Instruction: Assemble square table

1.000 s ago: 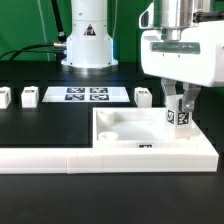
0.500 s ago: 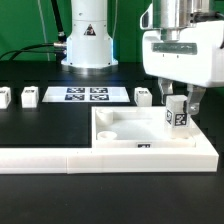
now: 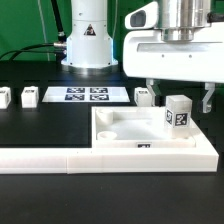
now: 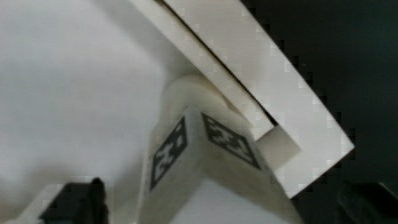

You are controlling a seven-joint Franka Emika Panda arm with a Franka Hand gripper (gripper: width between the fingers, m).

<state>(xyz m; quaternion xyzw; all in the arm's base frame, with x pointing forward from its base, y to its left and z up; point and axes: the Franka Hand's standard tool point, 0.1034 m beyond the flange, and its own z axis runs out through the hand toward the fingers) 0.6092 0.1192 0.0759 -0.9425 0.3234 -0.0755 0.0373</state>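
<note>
The white square tabletop (image 3: 128, 136) lies on the black table with its round corner sockets up and a tag on its front side. One white tagged leg (image 3: 179, 112) stands upright at its near corner on the exterior view's right. My gripper (image 3: 178, 95) is open right above that leg, with a finger on either side and clear of it. In the wrist view the leg (image 4: 196, 150) rises from the tabletop (image 4: 71, 90), and one dark finger (image 4: 80, 200) shows beside it. Three more leg blocks (image 3: 29, 97) (image 3: 4, 97) (image 3: 144, 96) stand on the table behind.
The long white L-shaped rail (image 3: 40, 156) runs along the front and round the tabletop on the exterior view's right. The marker board (image 3: 85, 95) lies flat at the back. The robot's base (image 3: 88, 40) stands behind it.
The gripper was shut on the leg at the tabletop's corner. It has opened and let the leg go. The leg stays upright.
</note>
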